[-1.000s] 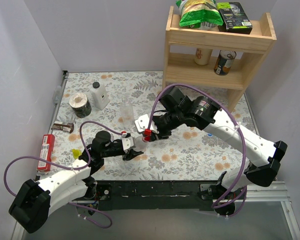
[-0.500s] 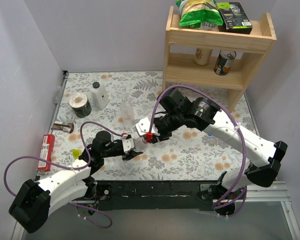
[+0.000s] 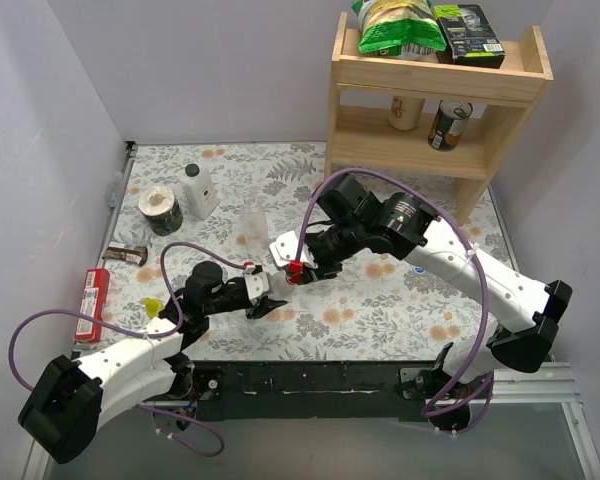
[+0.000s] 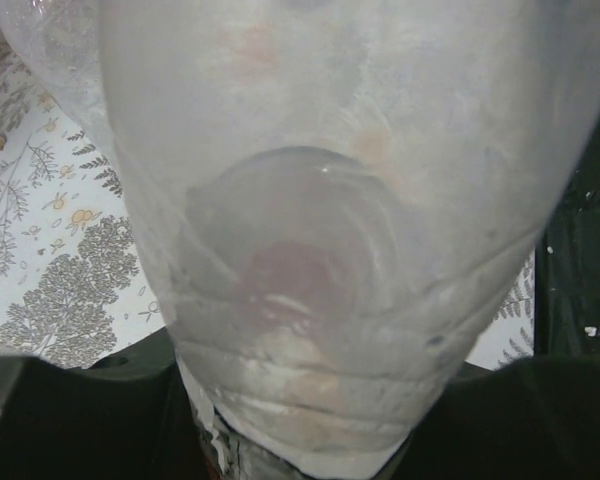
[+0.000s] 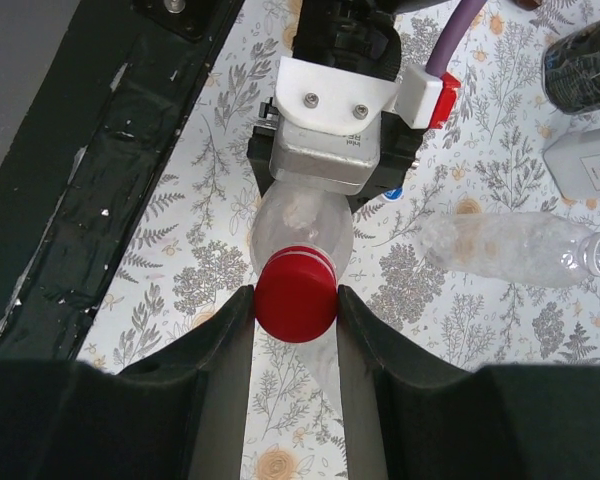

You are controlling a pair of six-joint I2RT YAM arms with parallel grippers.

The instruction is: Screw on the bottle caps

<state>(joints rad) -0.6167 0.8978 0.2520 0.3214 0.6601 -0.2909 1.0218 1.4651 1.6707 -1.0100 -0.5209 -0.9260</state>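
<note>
Right end effector [image 5: 296, 305] clamped on red cap [image 5: 296, 292] | left end effector [image 3: 265, 291] clenched round clear bottle [image 4: 350, 250]

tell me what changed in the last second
Almost nothing: the right end effector wobbled very slightly at the bottle mouth, and which way it went is unclear. Nothing was taken hold of or let go. It stays shut on the red cap, and the left end effector stays shut on the clear bottle.

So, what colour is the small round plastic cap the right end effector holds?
The plastic cap is red; right wrist view shows it best.
</note>
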